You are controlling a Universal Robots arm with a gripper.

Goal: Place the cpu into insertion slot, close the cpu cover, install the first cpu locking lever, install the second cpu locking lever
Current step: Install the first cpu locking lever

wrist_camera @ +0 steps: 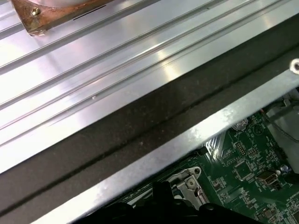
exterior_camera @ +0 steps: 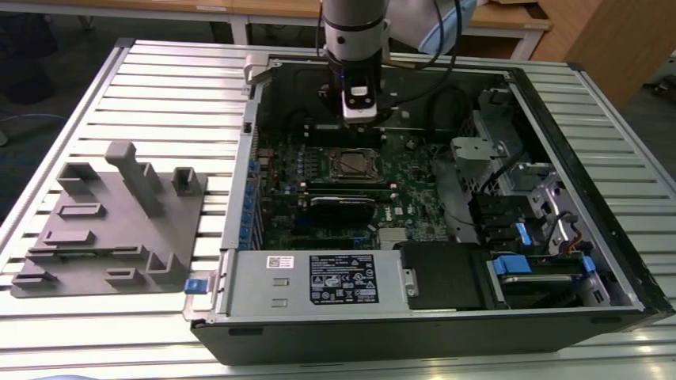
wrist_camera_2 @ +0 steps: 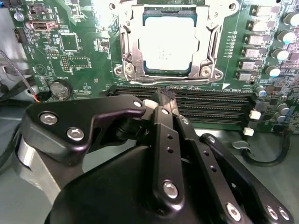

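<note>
In the second wrist view the cpu (wrist_camera_2: 168, 44) lies flat in the insertion slot (wrist_camera_2: 135, 70), its silver top facing up. The cpu cover (wrist_camera_2: 209, 44) lies down around it as a silver frame. The locking levers lie down along the socket sides. My gripper (wrist_camera_2: 162, 94) is shut with nothing in it; its black fingers (wrist_camera_2: 166, 140) meet at the tip over the long memory slots (wrist_camera_2: 210, 100) just beside the socket. In the exterior view the gripper (exterior_camera: 359, 117) hangs above the board a little behind the slot (exterior_camera: 354, 164).
The open computer case (exterior_camera: 591, 158) lies on a slatted metal table (exterior_camera: 158, 87). A grey fixture block (exterior_camera: 106, 222) sits at the exterior view's left. Cables and drive bays (exterior_camera: 528, 206) crowd the case's right side. A power supply (exterior_camera: 338, 277) fills the front.
</note>
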